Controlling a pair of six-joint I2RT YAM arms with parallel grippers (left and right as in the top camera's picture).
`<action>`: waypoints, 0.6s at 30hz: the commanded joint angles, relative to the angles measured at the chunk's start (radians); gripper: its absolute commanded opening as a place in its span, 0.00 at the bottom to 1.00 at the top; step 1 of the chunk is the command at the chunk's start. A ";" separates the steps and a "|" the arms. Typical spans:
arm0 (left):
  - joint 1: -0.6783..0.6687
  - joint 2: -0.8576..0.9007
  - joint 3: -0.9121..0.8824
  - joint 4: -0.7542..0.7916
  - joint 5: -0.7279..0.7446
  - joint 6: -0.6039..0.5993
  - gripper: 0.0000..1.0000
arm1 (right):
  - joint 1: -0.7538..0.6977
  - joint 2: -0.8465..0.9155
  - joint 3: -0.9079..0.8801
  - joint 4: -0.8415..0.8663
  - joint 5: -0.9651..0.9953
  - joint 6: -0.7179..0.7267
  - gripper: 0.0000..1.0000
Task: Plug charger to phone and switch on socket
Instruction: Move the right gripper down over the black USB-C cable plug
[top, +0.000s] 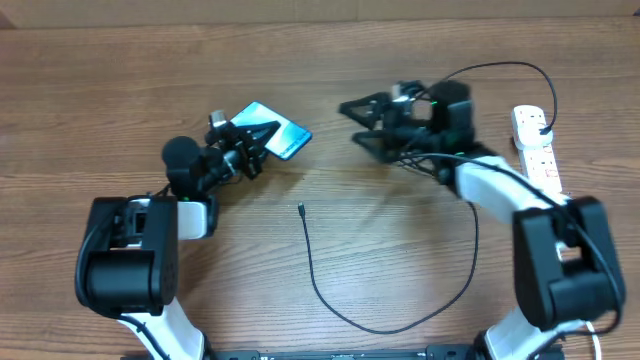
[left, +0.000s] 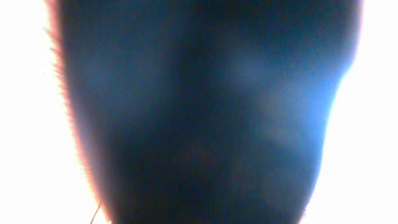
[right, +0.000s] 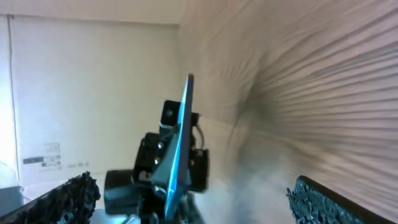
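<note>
The phone (top: 283, 133), its screen lit blue, is tilted up off the table in my left gripper (top: 255, 140), which is shut on it. It fills the left wrist view as a dark blue blur (left: 205, 112). In the right wrist view it shows edge-on (right: 181, 137). My right gripper (top: 350, 123) is open and empty, just right of the phone, its fingers spread (right: 249, 205). The charger cable (top: 318, 285) lies loose on the table with its connector tip (top: 300, 208) below the phone. The socket (top: 535, 150) lies at the far right with a black plug (top: 545, 128) in it.
The cable loops along the front of the table (top: 400, 325) and runs up under my right arm (top: 500, 185). The wooden table (top: 120, 90) stretches left and back. A pale wall (right: 81, 93) shows in the right wrist view.
</note>
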 joint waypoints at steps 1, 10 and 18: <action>0.043 -0.023 0.029 -0.013 0.164 0.098 0.04 | 0.023 -0.131 -0.003 -0.149 -0.043 -0.345 1.00; 0.071 -0.022 0.314 -0.431 0.423 0.364 0.04 | 0.273 -0.237 -0.003 -0.575 0.597 -0.711 1.00; 0.124 -0.004 0.383 -0.541 0.466 0.472 0.04 | 0.427 -0.237 -0.003 -0.609 0.766 -0.858 1.00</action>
